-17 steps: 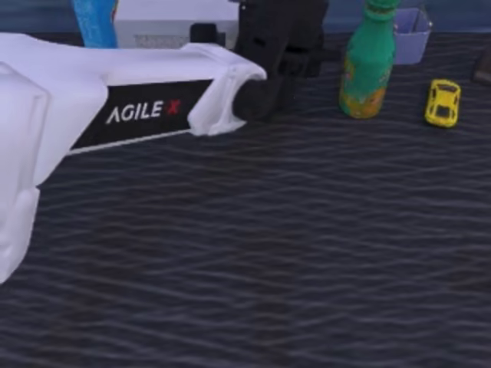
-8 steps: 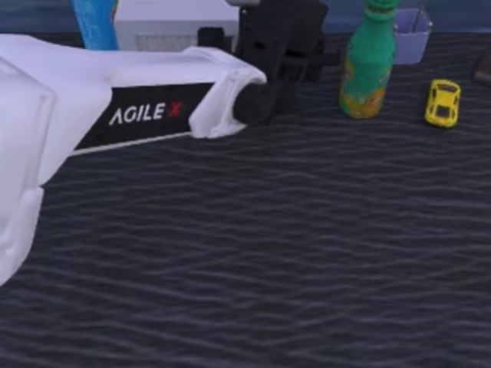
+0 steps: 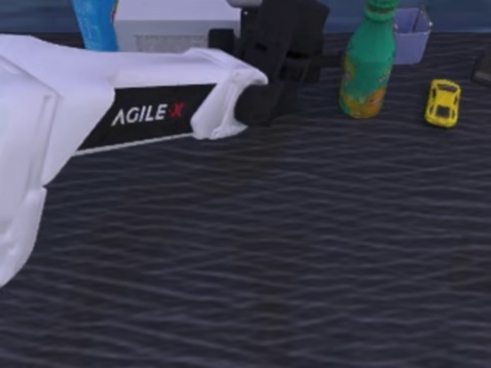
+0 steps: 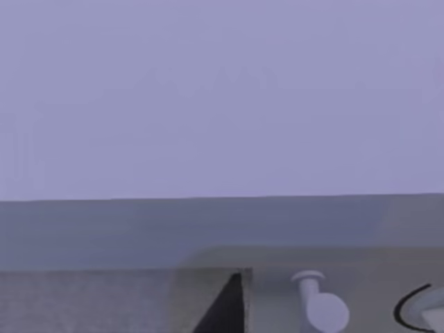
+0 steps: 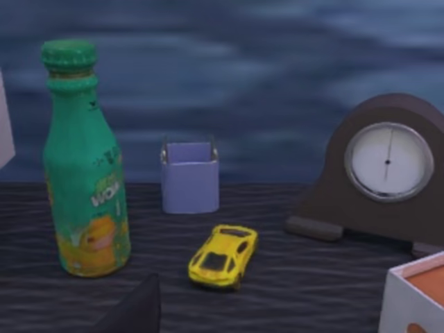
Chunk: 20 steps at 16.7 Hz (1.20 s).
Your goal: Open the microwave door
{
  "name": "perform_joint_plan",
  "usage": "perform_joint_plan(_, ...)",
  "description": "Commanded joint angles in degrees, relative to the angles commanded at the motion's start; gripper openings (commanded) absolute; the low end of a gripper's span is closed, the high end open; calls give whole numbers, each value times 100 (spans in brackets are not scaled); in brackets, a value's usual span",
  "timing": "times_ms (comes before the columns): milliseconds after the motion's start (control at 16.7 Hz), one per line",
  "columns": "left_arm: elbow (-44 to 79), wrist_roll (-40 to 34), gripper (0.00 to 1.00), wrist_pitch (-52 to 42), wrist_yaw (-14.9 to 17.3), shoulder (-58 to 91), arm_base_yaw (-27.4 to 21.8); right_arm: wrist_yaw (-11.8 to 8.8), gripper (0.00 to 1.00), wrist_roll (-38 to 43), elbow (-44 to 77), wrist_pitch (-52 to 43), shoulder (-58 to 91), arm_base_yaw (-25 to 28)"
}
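The left arm [image 3: 115, 115] reaches across the dark tabletop [image 3: 268, 253] from the near left toward the far edge. Its black wrist and the left gripper [image 3: 280, 34] sit directly against the front of the microwave [image 3: 173, 19], which stands at the far edge, left of centre. From above, the wrist housing covers the fingers, so their opening and any contact with the door cannot be determined.

The microwave door [image 4: 83, 302] appears in the left wrist view as a speckled grey panel, seen from very close. A dark gripper finger tip shows at the door's edge beside the control strip [image 4: 347, 291], which carries a round knob [image 4: 319, 309]. The rest of the gripper does not appear in this view.

The right gripper is outside the top view; only a dark finger tip [image 5: 135, 309] shows in the right wrist view, and its state cannot be determined.

Other items stand to the right of the microwave: a green bottle [image 3: 368, 65], a lavender cup [image 3: 410, 34] behind it, a yellow toy car [image 3: 443, 102], and a brown mantel clock [image 5: 378, 173] further right.
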Motion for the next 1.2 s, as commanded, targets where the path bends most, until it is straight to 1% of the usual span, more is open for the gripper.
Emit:
perform_joint_plan(60,0,0,0,0,0,0,0,0,100,0,0,0,0,0)
perform_joint_plan(480,0,0,0,0,0,0,0,0,100,0,0,0,0,0)
perform_joint_plan(540,-238,-6,0,-15,8,-182,-356,0,100,0,0,0,0,0)
perform_joint_plan(720,-48,-57,0,-218,60,-99,-344,0,100,0,0,0,0,0)
perform_joint_plan(840,323,-159,0,-656,166,63,-314,0,100,0,0,0,0,0)
perform_joint_plan(960,839,-307,0,-1338,319,277,-266,0,100,0,0,0,0,0)
perform_joint_plan(1200,2119,-686,0,-3242,734,718,-128,0,100,0,0,0,0,0)
